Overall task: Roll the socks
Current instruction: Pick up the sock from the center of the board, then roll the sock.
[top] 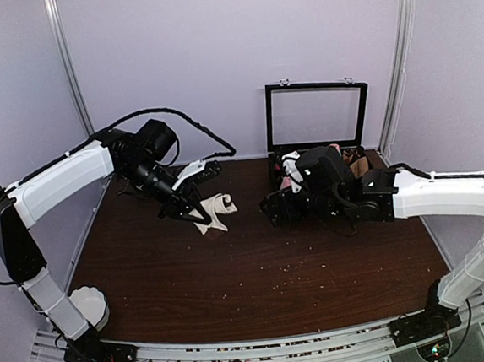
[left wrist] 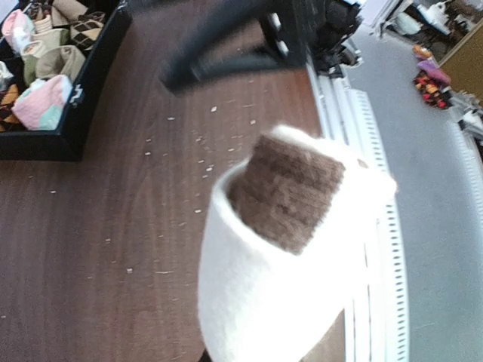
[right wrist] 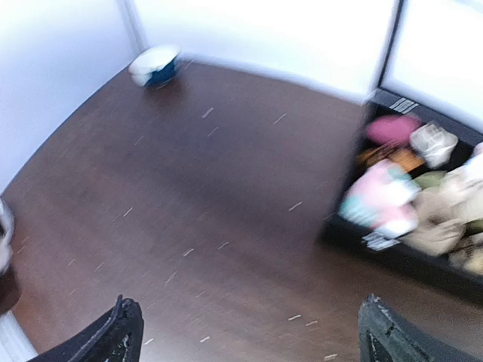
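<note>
Fingers first: the left gripper (top: 195,210) has its pair pressed together on one tip of the socks (top: 217,210). In the overhead view the socks are a pale tan crumple left of centre. Can't tell if the rest of the fabric lies on the table (top: 259,281) or hangs just over it.

From the left wrist view the socks (left wrist: 287,256) fill the lower middle of the frame. They're soft, fuzzy cream fabric wrapped like a cuff around a brown ribbed knit patch, and pretty blown out by the light. The left fingers are hidden behind all that. There's a smeared black shape along the top edge, no idea what it is.

The right gripper (right wrist: 256,343) has its fingers (right wrist: 121,335) spread wide with nothing between them. Only the black tips poke in at the bottom corners, cut off by the frame.

Further out, right of centre overhead, there's a hard black box (top: 269,128) with its lid standing upright. It's stuffed with rolled bundles in pink, white and tan, which are blurry in the right wrist view. The table is dark brown wood grain, dotted with pale specks.
</note>
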Controlling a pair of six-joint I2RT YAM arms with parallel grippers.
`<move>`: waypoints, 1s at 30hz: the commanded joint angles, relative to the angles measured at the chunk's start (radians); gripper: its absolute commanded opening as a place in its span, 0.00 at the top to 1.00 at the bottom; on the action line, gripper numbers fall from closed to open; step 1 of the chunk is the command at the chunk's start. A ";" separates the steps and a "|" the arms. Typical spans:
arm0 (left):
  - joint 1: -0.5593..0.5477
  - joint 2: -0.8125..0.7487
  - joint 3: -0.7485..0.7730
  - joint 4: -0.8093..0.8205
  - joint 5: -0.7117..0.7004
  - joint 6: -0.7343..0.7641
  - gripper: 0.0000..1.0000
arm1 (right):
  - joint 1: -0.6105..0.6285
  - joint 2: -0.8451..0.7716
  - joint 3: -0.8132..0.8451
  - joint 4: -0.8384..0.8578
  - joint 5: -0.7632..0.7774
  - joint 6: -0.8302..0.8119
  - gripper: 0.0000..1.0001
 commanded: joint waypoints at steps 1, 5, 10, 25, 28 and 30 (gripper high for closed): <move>0.012 0.000 0.041 -0.112 0.138 -0.003 1.00 | 0.032 -0.058 0.053 -0.069 0.538 -0.009 0.00; 0.021 0.026 0.074 -0.159 0.187 0.004 1.00 | 0.018 -0.166 -0.134 0.345 -0.228 -0.168 0.00; 0.035 0.052 0.096 -0.178 0.217 -0.024 1.00 | 0.057 -0.156 -0.133 0.442 -0.525 -0.201 0.00; 0.040 0.070 0.101 -0.292 0.302 0.096 1.00 | 0.108 0.113 0.170 0.282 -0.692 -0.246 0.31; 0.039 0.072 0.107 -0.334 0.310 0.146 1.00 | 0.109 0.137 0.200 0.269 -0.658 -0.244 0.47; 0.040 0.072 0.113 -0.369 0.314 0.191 1.00 | 0.107 0.141 0.205 0.267 -0.628 -0.238 0.57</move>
